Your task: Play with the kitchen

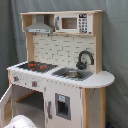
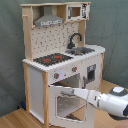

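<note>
The kitchen (image 1: 60, 75) (image 2: 55, 75) of pale wood and white panels shows in both exterior views. It has a black-red hob (image 1: 35, 65) (image 2: 52, 59), a grey sink (image 1: 72, 73) (image 2: 82, 50), a black tap (image 1: 85, 58) (image 2: 75, 39) and a hood (image 1: 40, 25) (image 2: 49, 21). Its windowed oven door (image 2: 67, 104) (image 1: 5, 104) stands swung open. In the second exterior view my gripper (image 2: 71, 91) is at the door's top edge, on the end of the white arm (image 2: 111, 102) that reaches in from the second exterior view's right. Only a white part of the arm (image 1: 21, 122) shows in the first exterior view.
A toy microwave (image 1: 75, 23) (image 2: 76, 11) sits on the top shelf beside the hood. Knobs (image 2: 56, 75) line the front panel above the oven. A grey curtain (image 2: 112, 25) hangs behind, and the floor (image 2: 17, 119) is wood.
</note>
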